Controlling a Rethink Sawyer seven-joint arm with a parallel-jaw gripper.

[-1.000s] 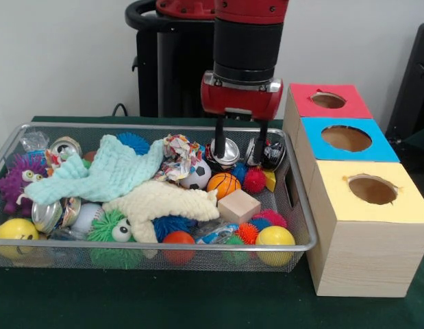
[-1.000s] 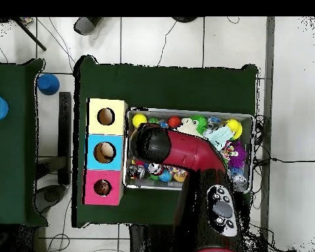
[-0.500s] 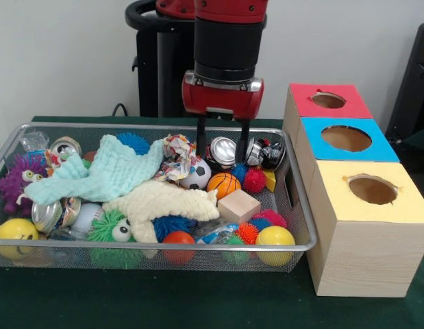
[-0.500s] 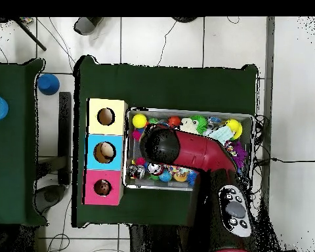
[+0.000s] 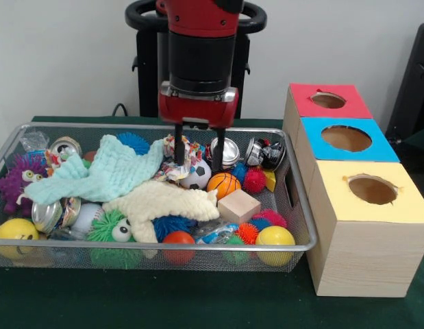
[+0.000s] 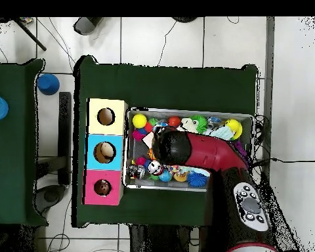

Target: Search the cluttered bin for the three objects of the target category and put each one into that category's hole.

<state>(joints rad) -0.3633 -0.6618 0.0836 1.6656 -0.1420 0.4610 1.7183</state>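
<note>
- Green cloth covers the table (image 5: 198, 301), which carries a wire-mesh bin (image 5: 294, 205) full of toys and, just beside it, a row of three wooden boxes.
- Each box has a round hole in its top: red box (image 5: 328, 101) farthest back in the front view, blue box (image 5: 347, 139) in the middle, yellow box (image 5: 372, 192) nearest.
- The claw (image 5: 198, 157) hangs low over the bin's back half, its two dark fingers (image 5: 218, 147) spread apart with nothing between them (empty and released).
- Its tips hang above and just in front of a small soccer ball (image 5: 196, 177), with a mini basketball (image 5: 223, 184) just beside that.
- A silver can (image 5: 227, 152) lies on its side near the claw, against the bin's back rim.
- A mint cloth (image 5: 105, 175) and a cream cloth (image 5: 160, 201) drape over the clutter.
- At the bin's near edge sit a yellow ball (image 5: 275, 240) and a green googly-eyed puff (image 5: 112, 229), with a wooden cube farther back.
</note>
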